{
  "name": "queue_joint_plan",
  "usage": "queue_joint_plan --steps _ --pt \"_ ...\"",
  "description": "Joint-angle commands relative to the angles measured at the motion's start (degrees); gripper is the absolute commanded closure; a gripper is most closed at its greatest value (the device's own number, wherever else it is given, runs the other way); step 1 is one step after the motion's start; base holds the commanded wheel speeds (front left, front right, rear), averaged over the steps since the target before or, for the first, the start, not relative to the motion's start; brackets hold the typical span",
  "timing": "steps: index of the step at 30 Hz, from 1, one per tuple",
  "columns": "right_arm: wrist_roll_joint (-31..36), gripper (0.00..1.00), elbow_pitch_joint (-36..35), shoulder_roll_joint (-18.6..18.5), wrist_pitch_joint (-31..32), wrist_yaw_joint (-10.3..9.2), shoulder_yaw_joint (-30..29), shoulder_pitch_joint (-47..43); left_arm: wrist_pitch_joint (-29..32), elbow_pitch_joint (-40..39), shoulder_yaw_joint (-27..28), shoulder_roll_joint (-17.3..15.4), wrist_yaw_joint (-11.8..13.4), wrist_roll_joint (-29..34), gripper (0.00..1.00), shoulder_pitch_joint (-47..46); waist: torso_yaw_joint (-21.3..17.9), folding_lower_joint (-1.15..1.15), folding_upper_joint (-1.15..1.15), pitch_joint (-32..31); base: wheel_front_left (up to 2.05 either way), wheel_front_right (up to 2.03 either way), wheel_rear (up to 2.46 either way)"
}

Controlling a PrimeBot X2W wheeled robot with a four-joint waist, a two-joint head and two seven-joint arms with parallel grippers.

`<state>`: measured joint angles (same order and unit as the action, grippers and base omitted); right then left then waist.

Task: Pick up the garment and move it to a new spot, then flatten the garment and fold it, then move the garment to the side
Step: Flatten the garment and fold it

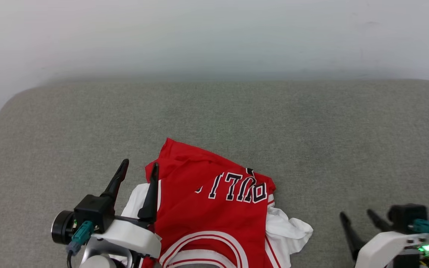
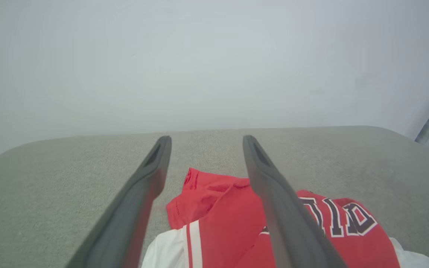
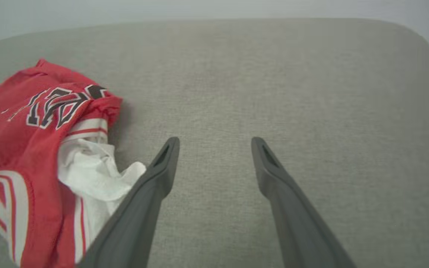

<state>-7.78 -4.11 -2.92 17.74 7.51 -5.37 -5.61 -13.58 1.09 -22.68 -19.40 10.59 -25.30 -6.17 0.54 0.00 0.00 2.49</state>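
The grey cloth-covered surface (image 1: 311,130) runs wide in front of the robot, with a pale wall (image 1: 214,33) behind it. The garment (image 1: 214,219) sits in a crumpled heap at the near edge, a little left of centre. Its red body runs away from the robot to a peak at the far end, the black letters (image 1: 237,188) lie crosswise and upside down, and a white sleeve (image 1: 291,230) spills out on its right. The left gripper (image 1: 140,162) stands right at the heap's left edge, spread wide and holding nothing. Its right finger lies over the red cloth and its left finger is out over bare surface. From its own camera the red corner lies between the two fingers, ahead and lower; I can't tell whether either finger touches the fabric. The right gripper (image 1: 356,213) is also spread wide and empty, off to the right of the sleeve with bare surface between them. The left arm looks much the nearer, but the right arm is moving fast and the pick-up looks like its job: the white sleeve is to its left, and a short drop onto that sleeve should catch it. The right arm will have to cross leftward first.
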Motion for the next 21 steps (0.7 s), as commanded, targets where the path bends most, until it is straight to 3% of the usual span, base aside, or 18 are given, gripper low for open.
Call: queue_joint_plan --steps 1,8,15,21 --pt "-0.19 0.0 0.04 -0.69 2.27 -0.06 1.0 -0.34 -0.32 -0.37 -0.1 0.14 -0.07 0.35 0.0 -0.67 0.51 0.0 0.0 0.52 0.0 0.0 0.0" --pt "-6.22 0.0 0.82 -5.73 17.95 -0.04 10.04 1.64 -0.75 -2.52 -1.53 1.23 -0.56 1.64 0.0 -3.02 2.68 0.0 0.0 3.41 0.0 0.0 0.0" --pt "-9.53 0.0 4.17 -9.05 20.62 -0.04 16.38 6.92 -1.11 -3.43 -1.89 2.0 -1.15 2.12 0.0 -5.01 4.94 0.0 0.0 6.98 0.0 0.0 0.0" --pt "-12.62 0.0 12.81 -10.16 23.99 -0.04 20.66 9.12 -1.29 -2.79 -1.7 2.53 -1.32 2.47 0.0 -6.17 6.31 0.0 0.0 9.03 0.0 0.0 0.0"
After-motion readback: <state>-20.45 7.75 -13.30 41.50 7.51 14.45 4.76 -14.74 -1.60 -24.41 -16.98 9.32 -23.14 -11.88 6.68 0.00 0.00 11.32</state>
